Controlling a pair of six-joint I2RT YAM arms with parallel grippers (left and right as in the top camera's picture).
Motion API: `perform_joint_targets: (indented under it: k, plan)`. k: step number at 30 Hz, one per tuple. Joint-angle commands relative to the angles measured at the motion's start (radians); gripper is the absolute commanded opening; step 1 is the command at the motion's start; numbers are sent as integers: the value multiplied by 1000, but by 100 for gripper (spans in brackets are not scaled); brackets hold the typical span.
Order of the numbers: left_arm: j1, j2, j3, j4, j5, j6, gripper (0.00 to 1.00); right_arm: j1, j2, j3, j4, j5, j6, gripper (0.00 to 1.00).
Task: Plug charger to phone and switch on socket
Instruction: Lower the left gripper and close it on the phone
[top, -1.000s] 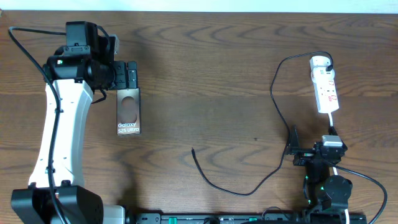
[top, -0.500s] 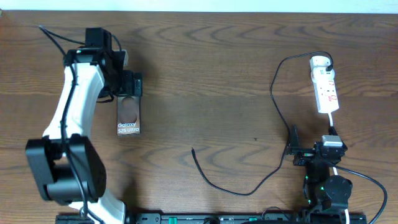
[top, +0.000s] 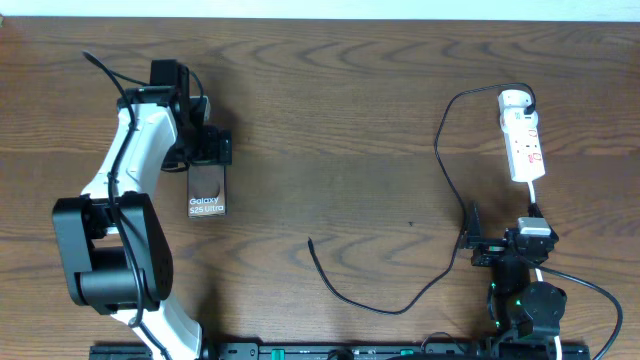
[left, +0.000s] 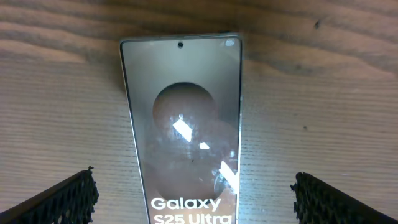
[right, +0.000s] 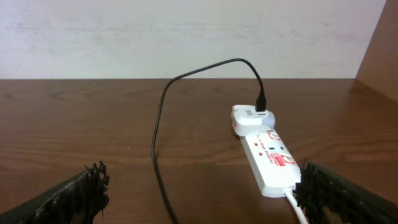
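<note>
The phone (top: 207, 195) lies flat on the wooden table at the left, face up with white "Galaxy S25 Ultra" lettering. My left gripper (top: 207, 150) hovers over its far end, open. In the left wrist view the phone (left: 186, 118) lies between the open jaws (left: 193, 199) without touching them. The charger (top: 440, 150) is a thin black cable that runs from the white plug (top: 514, 99) on the socket (top: 524, 140) down to a loose tip (top: 310, 241). My right gripper (top: 472, 240) is open and empty, below the socket (right: 268, 157) and beside the cable (right: 157, 143).
A white cord (top: 533, 195) runs from the socket's near end toward the right arm's base. The black cable loops across the table's lower middle (top: 390, 308). A pale wall (right: 186, 37) stands behind the table's far edge.
My left arm has swung round, and its gripper has come down toward the phone. The phone, cable and right arm have not moved.
</note>
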Motion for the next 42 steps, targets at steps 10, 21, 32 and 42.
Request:
perform_joint_targets:
  k: [10,21,32,42]
  plan:
    - [4,4,-106,71,-8,-13,98,5,-4,-1,-5,-6,-10,99]
    - [3,4,-148,152,26,-24,98,5,-4,-1,-5,-6,-10,99]
    - [3,4,-157,176,25,-24,98,5,-4,-1,-5,-6,-10,99]
    - [3,4,-211,205,25,-24,98,5,-4,-1,-5,-6,-10,99]
